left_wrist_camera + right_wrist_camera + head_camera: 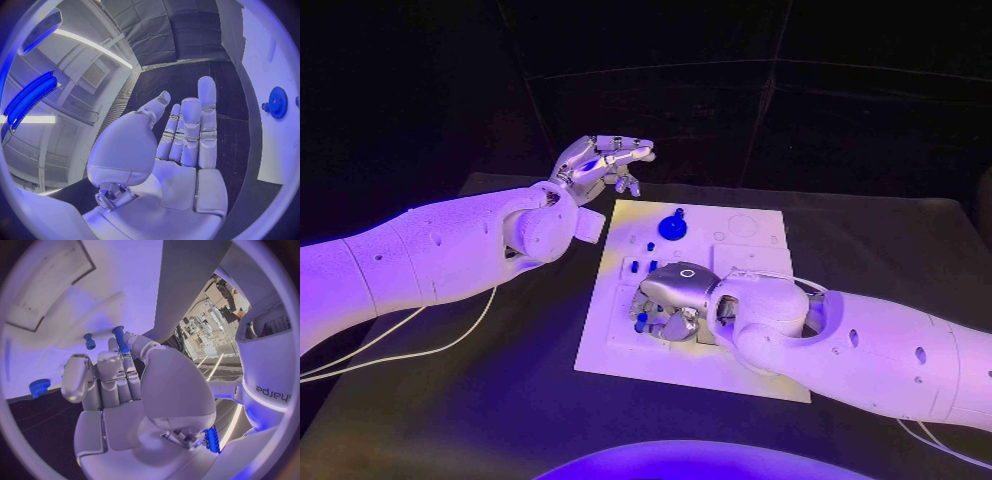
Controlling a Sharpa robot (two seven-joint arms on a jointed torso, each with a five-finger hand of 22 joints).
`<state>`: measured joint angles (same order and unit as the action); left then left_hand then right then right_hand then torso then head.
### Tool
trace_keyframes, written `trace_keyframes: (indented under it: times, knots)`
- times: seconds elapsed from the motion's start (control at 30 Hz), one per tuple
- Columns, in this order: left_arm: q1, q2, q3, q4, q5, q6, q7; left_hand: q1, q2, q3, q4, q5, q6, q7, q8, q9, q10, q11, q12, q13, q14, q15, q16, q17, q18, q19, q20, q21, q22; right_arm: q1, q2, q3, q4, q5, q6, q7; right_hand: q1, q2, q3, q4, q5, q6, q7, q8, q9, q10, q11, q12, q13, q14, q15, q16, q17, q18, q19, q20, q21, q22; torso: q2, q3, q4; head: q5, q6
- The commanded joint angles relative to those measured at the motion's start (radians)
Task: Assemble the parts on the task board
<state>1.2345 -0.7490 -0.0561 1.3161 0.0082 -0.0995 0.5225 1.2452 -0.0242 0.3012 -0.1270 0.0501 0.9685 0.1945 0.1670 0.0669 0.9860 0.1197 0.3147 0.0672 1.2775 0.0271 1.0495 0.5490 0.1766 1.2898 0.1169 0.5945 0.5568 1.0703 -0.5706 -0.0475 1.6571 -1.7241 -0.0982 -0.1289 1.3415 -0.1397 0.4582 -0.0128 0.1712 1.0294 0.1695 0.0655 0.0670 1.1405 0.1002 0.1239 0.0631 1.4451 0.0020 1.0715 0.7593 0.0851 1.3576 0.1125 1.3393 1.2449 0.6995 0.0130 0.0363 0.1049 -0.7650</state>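
Right hand [672,300] covers task board [733,375] parts; grip unclear.

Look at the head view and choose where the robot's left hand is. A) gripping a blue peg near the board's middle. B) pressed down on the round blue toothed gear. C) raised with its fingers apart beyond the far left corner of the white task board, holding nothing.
C: the left hand hangs open off the white task board's far left corner, apart from the round blue toothed gear.
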Motion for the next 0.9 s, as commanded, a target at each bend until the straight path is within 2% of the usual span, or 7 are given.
trace_keyframes:
  times: [0.03, 0.23, 0.33, 0.53, 0.63, 0.77, 0.9]
  knots:
    - [0.002, 0.001, 0.001, 0.000, 0.000, 0.013, 0.002, 0.003, 0.009, -0.008, 0.000, -0.001, -0.010, 0.000, -0.002, 0.000, -0.005, 0.001, 0.003, 0.002, -0.006, -0.001, 0.005, -0.001, 0.004, 0.005, 0.002, -0.002, -0.001, 0.001, 0.001, 0.000, 0.000, -0.002, -0.013, 0.027, -0.029, -0.015, -0.030, 0.010, 0.024, -0.023, 0.001, -0.003, -0.002, -0.019, 0.002, -0.009, 0.001, -0.006, 0.011, -0.015, -0.022, 0.001, -0.016, 0.004, -0.015, -0.016, 0.000, 0.0002, -0.0006, 0.000, -0.001]
    - [0.002, 0.001, 0.001, 0.000, 0.000, 0.015, 0.000, 0.003, 0.009, -0.008, 0.000, -0.001, -0.010, 0.000, -0.002, 0.000, -0.005, 0.001, 0.003, 0.002, -0.006, -0.001, 0.005, -0.001, 0.004, 0.005, 0.002, -0.002, -0.001, 0.001, -0.001, -0.001, -0.001, 0.003, -0.046, 0.041, -0.048, -0.029, -0.120, 0.032, 0.051, -0.077, 0.001, -0.002, -0.001, -0.059, 0.005, -0.021, 0.002, -0.011, 0.013, -0.027, -0.043, 0.011, -0.045, 0.008, -0.050, -0.058, 0.000, 0.0004, -0.0010, -0.003, -0.002]
    - [0.002, 0.001, 0.001, -0.001, 0.000, 0.015, -0.001, 0.003, 0.009, -0.008, 0.000, -0.001, -0.010, 0.000, -0.002, 0.000, -0.005, 0.001, 0.003, 0.002, -0.006, -0.001, 0.005, -0.001, 0.004, 0.005, 0.002, -0.002, -0.001, 0.001, -0.005, -0.001, 0.001, 0.004, -0.080, 0.045, -0.048, -0.029, -0.179, 0.040, 0.044, -0.134, 0.003, -0.002, -0.002, -0.127, 0.010, -0.035, 0.001, -0.047, 0.017, -0.104, -0.150, 0.030, -0.102, 0.011, -0.119, -0.142, -0.001, 0.0007, -0.0009, -0.004, -0.001]
    - [0.002, 0.001, 0.001, -0.002, 0.000, 0.017, -0.002, 0.003, 0.009, -0.008, 0.000, -0.001, -0.010, 0.000, -0.002, 0.000, -0.005, 0.001, 0.003, 0.002, -0.006, -0.001, 0.005, -0.001, 0.004, 0.005, 0.002, -0.002, -0.001, 0.001, -0.032, -0.001, 0.019, 0.013, -0.172, 0.062, -0.011, 0.001, -0.305, 0.056, 0.054, -0.178, 0.002, 0.002, 0.003, -0.200, 0.018, -0.003, 0.006, -0.077, 0.025, -0.171, -0.246, 0.045, -0.143, 0.018, -0.188, -0.216, -0.001, 0.0014, -0.0002, -0.008, 0.001]
    - [0.002, 0.000, 0.001, -0.004, 0.000, 0.018, -0.003, 0.004, 0.009, -0.010, 0.000, -0.001, -0.011, 0.000, -0.002, 0.000, -0.006, 0.001, 0.004, 0.002, -0.008, -0.001, 0.005, -0.003, 0.004, 0.005, 0.002, -0.003, -0.001, 0.001, -0.076, -0.001, 0.052, 0.032, -0.224, 0.068, 0.009, 0.016, -0.344, 0.062, 0.068, -0.176, 0.007, 0.006, 0.004, -0.210, 0.018, 0.022, 0.007, -0.083, 0.025, -0.186, -0.273, 0.048, -0.149, 0.019, -0.204, -0.234, -0.002, 0.0012, -0.0006, -0.011, 0.004]
    - [0.002, 0.000, 0.000, -0.004, 0.000, 0.018, -0.003, 0.004, 0.009, -0.010, 0.000, -0.001, -0.011, 0.000, -0.002, 0.000, -0.006, 0.001, 0.004, 0.002, -0.008, -0.001, 0.005, -0.003, 0.004, 0.005, 0.002, -0.003, -0.001, 0.012, -0.150, 0.000, 0.097, 0.121, -0.291, 0.040, -0.011, 0.019, -0.401, 0.093, 0.116, -0.161, 0.007, 0.011, 0.007, -0.159, 0.009, 0.079, 0.015, -0.066, 0.019, -0.168, -0.256, 0.043, -0.128, 0.015, -0.190, -0.215, -0.004, -0.0009, -0.0002, -0.027, 0.012]
    - [0.002, -0.003, 0.000, -0.001, 0.000, 0.017, -0.004, 0.004, 0.009, -0.010, 0.000, -0.001, -0.011, 0.000, -0.002, 0.000, -0.006, 0.001, 0.004, 0.002, -0.008, -0.001, 0.005, -0.003, 0.004, 0.005, 0.002, -0.003, -0.001, 0.041, -0.244, 0.001, 0.137, 0.274, -0.329, -0.023, -0.041, 0.025, -0.460, 0.141, 0.138, -0.086, 0.002, 0.054, 0.022, -0.013, -0.007, 0.178, 0.044, -0.010, 0.006, -0.063, -0.117, 0.017, -0.045, 0.004, -0.095, -0.101, -0.004, -0.0018, -0.0015, -0.053, 0.025]
